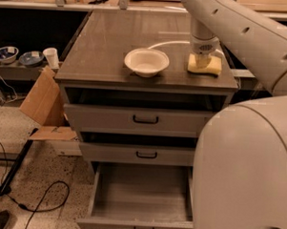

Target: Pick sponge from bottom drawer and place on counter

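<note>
- Bowl (146, 62): round, white, upright; stands on the counter near its front edge. Taken as the reference for every entry below.
- Counter (108, 43): dark grey-brown top of the grey cabinet; carries the bowl and the sponge.
- Sponge (212, 68): pale yellow block, lying flat on the counter to the right of the bowl and apart from it, near the counter's front right corner.
- Gripper (203, 54): right of the bowl, pointing down at a tilt onto the top of the sponge, against it or just above it. Whether it is spread, closed or clamping the sponge cannot be told.
- Arm (242, 30): pale, reaches in from the upper right, behind and to the right of the bowl.
- Bottom drawer (134, 226): directly below the bowl, lowest of three, pulled out; its grey floor is bare.
- Upper drawers (133, 120): two, between the bowl and the bottom drawer, each pushed in further than it.
- Robot body (246, 173): large pale curved shell, below and right of the bowl, covering the right end of the drawers.
- Cardboard (44, 102): brown, leaning at the cabinet's side, below and left of the bowl.
- Paper cup (51, 57): white, far left of the bowl, on a low shelf.
</note>
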